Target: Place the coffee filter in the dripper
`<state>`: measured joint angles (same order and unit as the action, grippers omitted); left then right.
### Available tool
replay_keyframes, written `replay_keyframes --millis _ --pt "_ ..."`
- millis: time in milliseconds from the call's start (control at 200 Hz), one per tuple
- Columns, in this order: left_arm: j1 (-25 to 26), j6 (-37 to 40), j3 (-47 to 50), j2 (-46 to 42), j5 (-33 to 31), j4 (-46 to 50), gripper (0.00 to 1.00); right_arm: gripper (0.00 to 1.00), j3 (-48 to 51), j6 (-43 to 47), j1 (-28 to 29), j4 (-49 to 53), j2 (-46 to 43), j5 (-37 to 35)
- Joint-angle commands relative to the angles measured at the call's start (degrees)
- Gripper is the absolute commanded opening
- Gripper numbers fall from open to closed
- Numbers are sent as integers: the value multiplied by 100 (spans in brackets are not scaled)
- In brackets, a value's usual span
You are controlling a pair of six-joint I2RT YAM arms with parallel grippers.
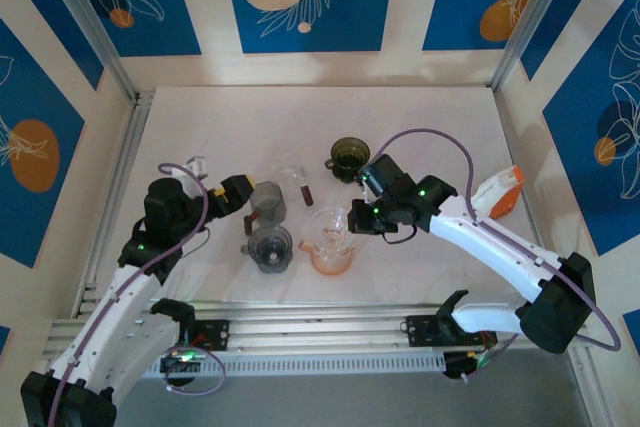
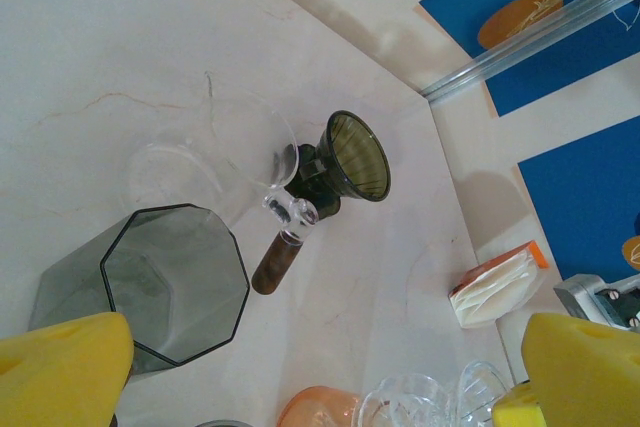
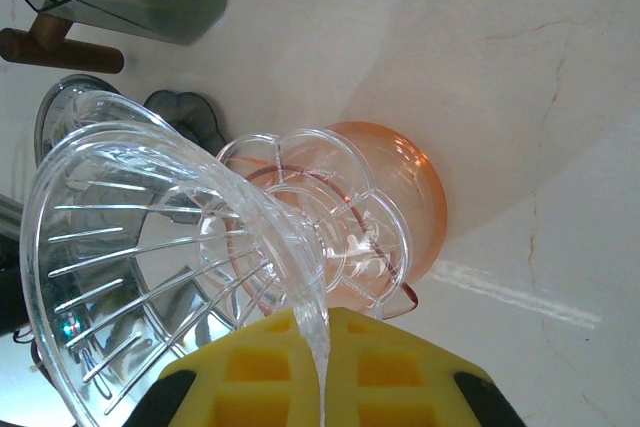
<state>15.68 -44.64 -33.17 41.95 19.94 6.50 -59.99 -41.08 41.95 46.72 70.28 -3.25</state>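
The clear ribbed dripper (image 3: pixel 170 237) sits tilted on an orange glass server (image 3: pixel 405 192), just in front of the table's middle (image 1: pixel 330 232). My right gripper (image 3: pixel 325 367) is shut on the dripper's rim; from above it (image 1: pixel 368 215) is at the dripper's right side. The coffee filters (image 1: pixel 498 192) are a white folded stack in an orange pack at the right wall, also in the left wrist view (image 2: pixel 497 285). My left gripper (image 1: pixel 232 195) stands open beside a grey faceted cup (image 2: pixel 160 282), nothing between its yellow fingers (image 2: pixel 60 367).
A dark green cone dripper (image 1: pixel 350 157) stands behind the server, also in the left wrist view (image 2: pixel 350 157). A clear glass pot with a brown handle (image 2: pixel 275 262) stands beside the grey cup (image 1: pixel 268 202). A round grey open dripper (image 1: pixel 270 247) sits left of the server. Walls close both sides.
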Motion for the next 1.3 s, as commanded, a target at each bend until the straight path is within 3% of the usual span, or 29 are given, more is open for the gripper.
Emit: replay_keyframes --millis 0,65,150,225,460,520,615,790,940,1025,1131,1296 --pt "58 44 -6 -16 27 -4 100 10 136 -108 1 12 -93 -80" --pt "57 41 -8 -11 36 0 100 19 153 -152 6 29 -118 -101" --pt "56 42 -25 -7 59 -9 100 40 145 -214 6 61 -170 -171" --pt "57 54 -32 -20 80 0 100 53 136 -256 4 78 -236 -249" --pt "53 -17 28 -29 136 -82 100 66 -88 -421 -16 460 -609 -966" --pt "58 -86 108 -7 225 -224 99 67 -174 -441 -74 647 -756 -1302" --pt "99 -141 155 139 533 -449 90 67 -241 -440 -335 865 -970 -1459" --pt "717 279 -145 572 471 -144 83 67 -127 -323 -635 813 -1069 -984" --pt "1522 817 -540 936 -58 226 79 64 -208 -192 -600 769 -771 -844" --pt "1892 1161 -890 1238 -420 621 71 59 -304 -101 -612 777 -561 -887" --pt "2189 1439 -1255 1598 -777 963 63 47 -390 -43 -614 819 -362 -953" --pt "2549 1746 -1656 2083 -1446 1429 57 40 -348 15 -605 833 -196 -1064"
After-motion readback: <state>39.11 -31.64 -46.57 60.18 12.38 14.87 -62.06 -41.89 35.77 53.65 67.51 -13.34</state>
